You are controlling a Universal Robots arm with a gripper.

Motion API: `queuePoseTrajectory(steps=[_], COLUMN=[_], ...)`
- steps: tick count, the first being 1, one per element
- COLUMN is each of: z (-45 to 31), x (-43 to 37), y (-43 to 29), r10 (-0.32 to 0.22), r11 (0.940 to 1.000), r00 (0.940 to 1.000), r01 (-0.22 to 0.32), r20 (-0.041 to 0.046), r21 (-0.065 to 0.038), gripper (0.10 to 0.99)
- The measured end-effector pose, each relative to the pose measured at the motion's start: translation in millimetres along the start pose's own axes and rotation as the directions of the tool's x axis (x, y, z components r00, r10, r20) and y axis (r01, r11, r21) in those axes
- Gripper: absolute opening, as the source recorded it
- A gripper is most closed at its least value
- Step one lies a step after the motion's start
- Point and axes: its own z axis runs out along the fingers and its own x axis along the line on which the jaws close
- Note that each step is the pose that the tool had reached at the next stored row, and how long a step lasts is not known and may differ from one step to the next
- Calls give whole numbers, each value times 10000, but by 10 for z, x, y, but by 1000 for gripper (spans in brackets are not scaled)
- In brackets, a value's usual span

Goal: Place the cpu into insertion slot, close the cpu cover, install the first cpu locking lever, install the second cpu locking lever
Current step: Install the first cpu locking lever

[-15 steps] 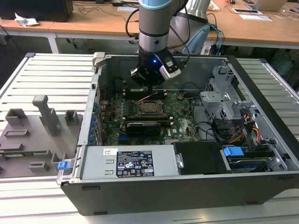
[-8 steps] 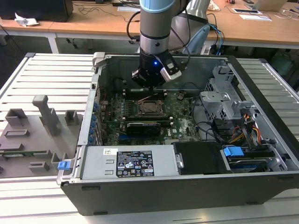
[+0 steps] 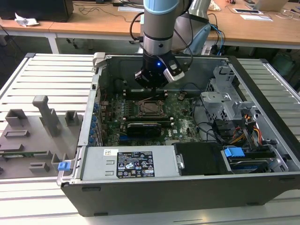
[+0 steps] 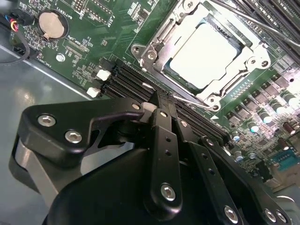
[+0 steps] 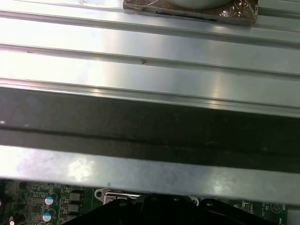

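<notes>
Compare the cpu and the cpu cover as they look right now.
The cpu is a solid, pale, plain square face; the cpu cover is a silvery metal frame with a large central window. The cpu sits inside, showing through that window; the cpu cover lies around it, closed down flat. Both are square and lie level on the green motherboard.

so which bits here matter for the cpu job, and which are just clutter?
Job:
- cpu, seated in the insertion slot
- cpu cover, down over it
- hand, beside the socket

Clutter:
- coin cell
- expansion card
- power supply
- grey fixtures
</notes>
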Motion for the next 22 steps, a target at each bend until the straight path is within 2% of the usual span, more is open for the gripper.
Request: queuePoseTrajectory(steps=[9,16,22], z=[38,119,153], x=[-19,-48,-57], y=[-6,-20,-24], r10=[228,252,266], r11=[9997,9996,9996], r00=[9997,9997,9996], r01=[-227,-252,-265], r20=[31,31,32], r21=[-121,-120,-119], gripper=[106,106,106])
